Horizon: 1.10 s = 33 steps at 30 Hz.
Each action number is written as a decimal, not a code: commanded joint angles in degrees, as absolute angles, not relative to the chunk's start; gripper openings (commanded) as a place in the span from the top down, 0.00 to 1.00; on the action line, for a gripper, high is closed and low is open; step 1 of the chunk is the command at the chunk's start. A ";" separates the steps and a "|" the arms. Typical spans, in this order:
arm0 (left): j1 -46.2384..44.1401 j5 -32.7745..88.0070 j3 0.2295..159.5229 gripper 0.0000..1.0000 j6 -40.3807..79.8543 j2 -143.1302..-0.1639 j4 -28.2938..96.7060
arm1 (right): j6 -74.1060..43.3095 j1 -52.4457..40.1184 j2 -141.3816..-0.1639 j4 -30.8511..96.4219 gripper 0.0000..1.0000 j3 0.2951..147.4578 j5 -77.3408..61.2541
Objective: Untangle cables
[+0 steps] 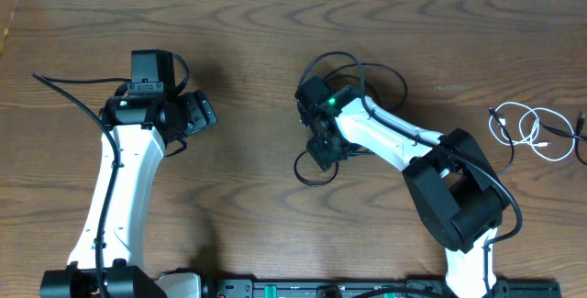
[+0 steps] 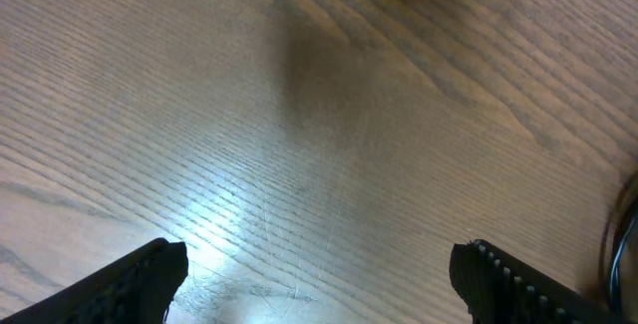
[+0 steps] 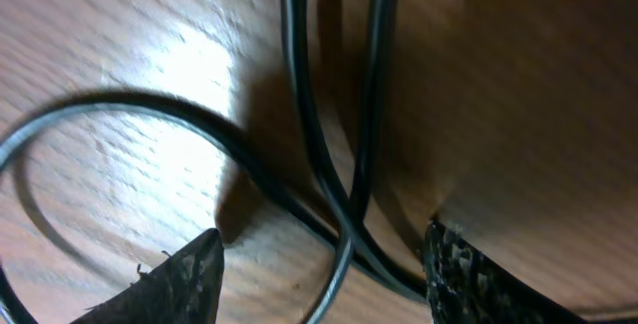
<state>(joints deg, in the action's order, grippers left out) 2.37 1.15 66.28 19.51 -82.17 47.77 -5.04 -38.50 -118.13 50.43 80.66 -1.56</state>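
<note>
The black cables (image 3: pixel 150 105) lie in overlapping loops near the middle of the wooden table (image 1: pixel 248 23). In the right wrist view two strands cross a third, curved one directly between the fingers. The white cable (image 1: pixel 518 124) sits coiled well apart, near the table's right edge. The right gripper (image 3: pixel 321 242) hangs low over that crossing with its jaws spread wide and nothing clamped. The risk, as I judge it, lies in closing here: the jaws would likely catch two or three strands at once, so a pull would drag the whole tangle or tighten it rather than free one cord. A thin strand could also slip out sideways. The left gripper (image 2: pixel 319 256), wide open and empty over bare wood, pins nothing, so any tug may simply slide the cables along.
</note>
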 commanded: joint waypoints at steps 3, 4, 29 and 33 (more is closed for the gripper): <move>2.50 0.86 66.61 0.10 19.59 -81.97 48.40 | -5.76 -38.79 -118.52 47.09 0.44 78.65 -3.42; 2.50 0.86 66.61 0.10 19.59 -81.97 48.58 | -5.76 -38.79 -118.52 47.11 0.46 78.15 -3.42; 2.50 0.86 66.61 0.10 19.59 -81.97 48.58 | -10.24 -27.99 -110.91 60.18 0.99 92.20 4.71; 2.50 0.86 66.61 0.10 19.59 -81.97 48.58 | -10.13 -21.71 -105.19 63.88 0.99 97.19 13.43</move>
<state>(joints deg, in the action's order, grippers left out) 2.37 1.15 66.28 19.51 -82.17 48.25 -9.21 -25.91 -111.79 62.63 93.01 4.21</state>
